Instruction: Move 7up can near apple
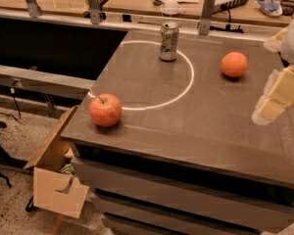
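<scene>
Hovering over the table's (186, 131) right edge, the pincer (270, 106) slants down-left; it is spread fully open.

The 7up can (169, 41), at twelve o'clock on the table (186, 131), is thin metal with a bright sheen on its top and sides. The table is a smooth, dark slab, mostly matt with a faint gloss, and bears a white ring (188, 84) that looks painted. The apple (106, 110) at eight o'clock has waxy, glossy skin. The orange (234, 64) at two o'clock looks duller. The gripper (272, 104), at three o'clock by the table's edge, is blurred and may be pale matt plastic. At seven o'clock a cardboard box (59, 190) is plain rough board.
</scene>
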Robot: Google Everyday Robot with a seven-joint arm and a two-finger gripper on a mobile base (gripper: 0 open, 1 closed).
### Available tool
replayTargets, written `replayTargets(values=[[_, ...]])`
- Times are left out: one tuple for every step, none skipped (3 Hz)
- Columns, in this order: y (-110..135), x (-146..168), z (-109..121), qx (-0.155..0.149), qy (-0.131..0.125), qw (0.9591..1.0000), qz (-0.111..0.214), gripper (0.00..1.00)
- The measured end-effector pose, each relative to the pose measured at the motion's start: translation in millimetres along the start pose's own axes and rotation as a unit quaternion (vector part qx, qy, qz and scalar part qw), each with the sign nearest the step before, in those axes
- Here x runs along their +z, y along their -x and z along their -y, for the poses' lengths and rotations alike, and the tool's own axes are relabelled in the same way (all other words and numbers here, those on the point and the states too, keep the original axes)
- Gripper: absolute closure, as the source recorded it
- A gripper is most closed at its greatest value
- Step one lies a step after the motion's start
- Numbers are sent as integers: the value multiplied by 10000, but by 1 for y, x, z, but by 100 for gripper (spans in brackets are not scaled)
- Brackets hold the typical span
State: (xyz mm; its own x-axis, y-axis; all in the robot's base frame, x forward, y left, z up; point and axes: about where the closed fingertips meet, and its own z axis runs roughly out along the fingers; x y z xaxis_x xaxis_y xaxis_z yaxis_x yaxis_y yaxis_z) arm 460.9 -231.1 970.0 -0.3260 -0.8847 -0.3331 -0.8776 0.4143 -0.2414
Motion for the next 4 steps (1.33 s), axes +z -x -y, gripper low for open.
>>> replayTargets(values=[[-12, 14, 40, 799, -442, 9938, 631, 0], [-22, 30, 82, 1335, -844, 9793, 1269, 0], [4, 49, 152, 1475, -1321, 9588, 2035, 0], [28, 62, 186, 1598, -1360, 9478, 2400, 0]])
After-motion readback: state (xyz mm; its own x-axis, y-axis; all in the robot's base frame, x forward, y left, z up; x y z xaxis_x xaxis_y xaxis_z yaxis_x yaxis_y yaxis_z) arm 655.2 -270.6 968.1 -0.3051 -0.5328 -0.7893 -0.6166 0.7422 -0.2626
